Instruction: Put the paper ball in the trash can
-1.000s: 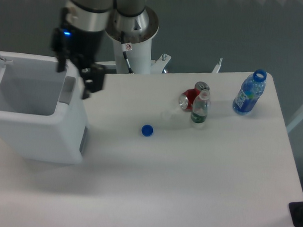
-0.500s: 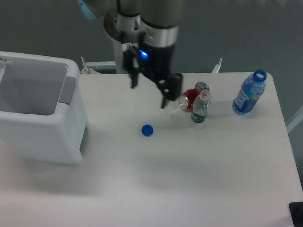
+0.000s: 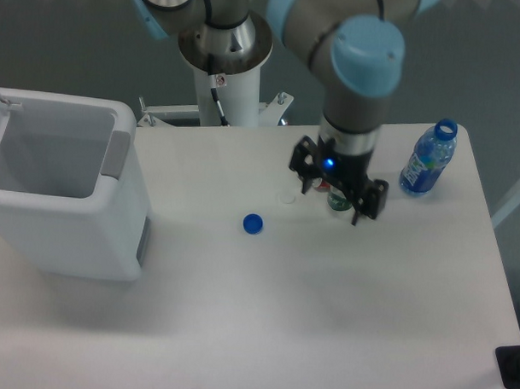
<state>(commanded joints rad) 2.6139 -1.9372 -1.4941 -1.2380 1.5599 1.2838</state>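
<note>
My pincer [image 3: 337, 193] has swung right since half a second ago, from beside the blue cap's side of the table to directly over the red can and small green bottle [image 3: 338, 200], which it now mostly hides; its two fingers look spread, with nothing between them; I see no paper ball anywhere, so I cannot tell where it lies; the trash can [image 3: 113, 232] sits unmoved at the left edge; the blue cap [image 3: 253, 223], the translucent cap [image 3: 285, 198] and the blue bottle [image 3: 428, 160] have not shifted.
</note>
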